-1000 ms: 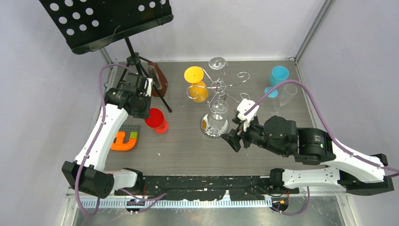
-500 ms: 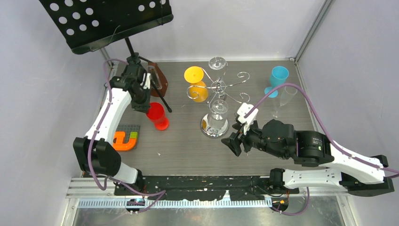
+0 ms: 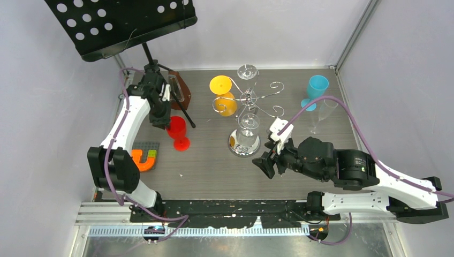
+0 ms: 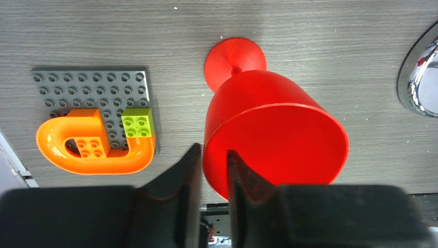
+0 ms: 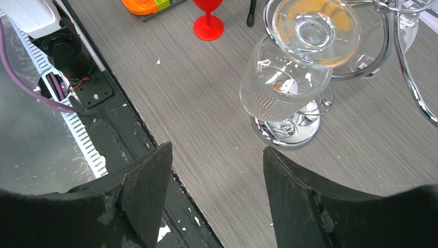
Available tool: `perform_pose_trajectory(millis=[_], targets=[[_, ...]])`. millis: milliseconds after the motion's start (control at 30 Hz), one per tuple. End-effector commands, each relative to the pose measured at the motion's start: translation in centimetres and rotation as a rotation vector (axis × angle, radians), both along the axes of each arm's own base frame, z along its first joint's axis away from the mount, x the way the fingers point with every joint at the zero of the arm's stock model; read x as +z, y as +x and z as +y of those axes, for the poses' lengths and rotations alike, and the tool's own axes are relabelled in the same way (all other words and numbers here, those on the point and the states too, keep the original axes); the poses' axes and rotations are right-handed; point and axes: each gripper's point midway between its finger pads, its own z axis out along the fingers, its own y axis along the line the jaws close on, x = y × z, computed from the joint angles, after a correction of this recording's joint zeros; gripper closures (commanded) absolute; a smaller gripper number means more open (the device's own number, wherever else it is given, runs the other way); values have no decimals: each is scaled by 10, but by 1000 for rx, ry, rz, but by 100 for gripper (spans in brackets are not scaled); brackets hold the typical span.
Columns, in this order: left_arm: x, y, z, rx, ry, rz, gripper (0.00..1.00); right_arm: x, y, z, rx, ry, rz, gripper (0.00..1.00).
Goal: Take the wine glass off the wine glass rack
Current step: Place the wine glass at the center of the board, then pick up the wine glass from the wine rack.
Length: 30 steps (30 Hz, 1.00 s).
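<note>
Reaching, I judged: my right claw (image 5: 216,155) stood spread at 5 o'clock of the clear wine glass (image 5: 284,88), which hung at 6 o'clock on the chrome wire rack (image 5: 281,135); my left claw (image 4: 209,155) stood slightly open around the rim of a red plastic goblet (image 4: 274,134); the next move needed the bowl enclosed squarely.

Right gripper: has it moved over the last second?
Yes. The right gripper has backed slightly toward the near edge, away from the wine glass rack base, which has stayed put. Jaws open.

Robot lab cell: plain grey walls (image 3: 267,32), aluminium corner posts (image 3: 352,33), slotted mounting rail (image 3: 225,230), purple cables (image 3: 327,97).
</note>
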Motion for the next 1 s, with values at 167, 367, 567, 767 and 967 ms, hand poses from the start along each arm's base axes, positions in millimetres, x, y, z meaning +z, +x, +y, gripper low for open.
perform_pose_trajectory(millis=[167,367,567,767,967], targets=[[21,14,2,7,-9,-85,53,8,0,1,-3,42,-1,28],[54,15,4,38,-13,-203,39,12,0,0,-8,49,-4,26],[94,8,0,53,-55,-327,31,15,0,-1,-10,46,-4,25],[147,1,-40,-37,-277,-481,23,15,1,0,-20,37,7,24],[199,-6,-83,-109,-559,-619,19,14,4,-2,-56,46,21,24]])
